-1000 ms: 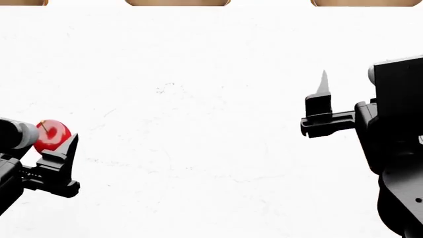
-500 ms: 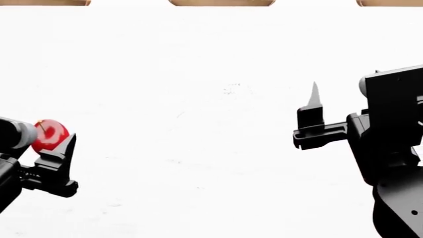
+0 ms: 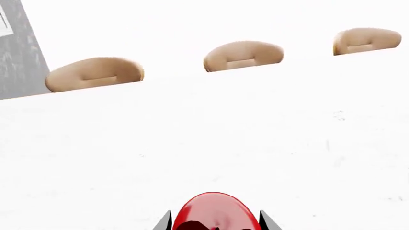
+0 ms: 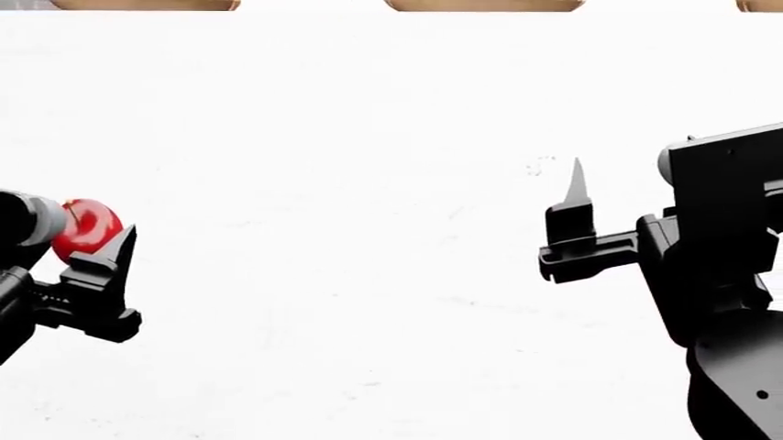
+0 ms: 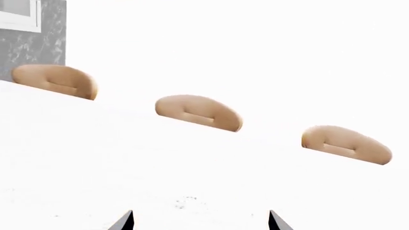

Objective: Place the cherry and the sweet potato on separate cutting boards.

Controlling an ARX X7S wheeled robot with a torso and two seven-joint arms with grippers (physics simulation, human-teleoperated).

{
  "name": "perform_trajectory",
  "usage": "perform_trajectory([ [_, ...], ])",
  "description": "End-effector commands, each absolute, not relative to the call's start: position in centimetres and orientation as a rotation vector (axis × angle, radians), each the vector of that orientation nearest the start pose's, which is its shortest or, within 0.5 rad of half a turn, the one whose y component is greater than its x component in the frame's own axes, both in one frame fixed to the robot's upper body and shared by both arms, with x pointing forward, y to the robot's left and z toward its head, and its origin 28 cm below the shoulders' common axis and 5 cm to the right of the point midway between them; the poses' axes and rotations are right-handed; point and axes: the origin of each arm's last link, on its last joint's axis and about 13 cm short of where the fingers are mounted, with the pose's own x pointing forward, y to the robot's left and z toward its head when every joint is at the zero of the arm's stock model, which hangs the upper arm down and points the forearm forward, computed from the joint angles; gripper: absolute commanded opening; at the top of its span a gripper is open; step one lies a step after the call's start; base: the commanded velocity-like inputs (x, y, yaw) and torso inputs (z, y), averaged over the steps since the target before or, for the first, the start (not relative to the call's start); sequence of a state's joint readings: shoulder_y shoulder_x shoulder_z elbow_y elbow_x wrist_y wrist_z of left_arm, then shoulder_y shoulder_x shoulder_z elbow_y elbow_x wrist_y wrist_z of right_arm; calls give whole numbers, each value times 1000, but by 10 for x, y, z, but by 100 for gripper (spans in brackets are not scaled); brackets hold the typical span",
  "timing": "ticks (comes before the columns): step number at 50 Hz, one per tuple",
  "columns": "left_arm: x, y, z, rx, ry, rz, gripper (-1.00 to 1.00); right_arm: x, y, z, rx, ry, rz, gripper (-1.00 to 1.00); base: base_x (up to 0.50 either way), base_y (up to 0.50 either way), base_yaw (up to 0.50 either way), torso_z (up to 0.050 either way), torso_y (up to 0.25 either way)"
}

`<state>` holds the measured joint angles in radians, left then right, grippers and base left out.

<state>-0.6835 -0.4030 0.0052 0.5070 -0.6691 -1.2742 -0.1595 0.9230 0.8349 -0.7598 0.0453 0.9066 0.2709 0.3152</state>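
On the tabletop: a wide white tabletop (image 4: 367, 183) with only faint specks, bare between the two arms and the far edge.
Far edge: three tan chair backs in a row beyond it, well apart from each other; left chair (image 3: 95, 74), middle chair (image 3: 244, 56), right chair (image 3: 367, 40).
Same chairs from the right wrist: left (image 5: 54, 79), middle (image 5: 198, 112), right (image 5: 346, 143).
Backdrop: a grey wall panel (image 3: 19, 52) behind the left end of the row.
In the way: no object lies between either hand and the far edge.
Left hand: the left hand (image 4: 92, 243) is closed around the cherry (image 4: 83, 228), a black finger pressed to each side of it, held above the tabletop at the head view's left edge.
Cherry close up: the cherry (image 3: 214, 213) fills the space between the two finger tips; glossy red, round.
Right hand: the right hand (image 5: 199, 221) has its fingers spread wide with nothing between them; in the head view one pointed finger (image 4: 573, 197) stands upright.
Cut off: the head view shows only slivers of the chairs (image 4: 483, 5) at its top edge; the lower half of the cherry is cropped in the left wrist view.
Hard to make out: the cherry's stem and which way it points; being round, the cherry shows no clear long axis.
Sweet potato: not in any view.
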Motion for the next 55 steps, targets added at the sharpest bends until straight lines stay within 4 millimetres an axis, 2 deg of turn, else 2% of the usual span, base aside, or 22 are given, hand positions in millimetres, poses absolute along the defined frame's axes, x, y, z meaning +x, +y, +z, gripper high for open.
perform_trajectory([
  [1,267,253,213,82,144,-182,-100,319,-194,193,-203,-60,94,100,0,449,0,0,0],
  [7,273,260,213,65,147,-132,-100,319,-194,192,-185,-55,84,100,0,51,0,0,0],
  [10,278,272,221,48,140,-76,-100,319,-194,191,-183,-49,83,100,0,0,0,0,0],
  [16,291,289,214,40,164,62,-100,319,-194,190,-182,-44,83,100,0,0,0,0,0],
  [32,288,328,202,24,183,274,-100,319,-193,182,-179,-26,89,100,0,0,0,0,0],
  [36,289,333,193,27,205,307,-100,320,-192,182,-177,-26,91,100,0,0,0,0,0],
  [55,298,354,187,19,230,404,-100,321,-191,182,-178,-20,94,100,0,0,0,0,0],
])
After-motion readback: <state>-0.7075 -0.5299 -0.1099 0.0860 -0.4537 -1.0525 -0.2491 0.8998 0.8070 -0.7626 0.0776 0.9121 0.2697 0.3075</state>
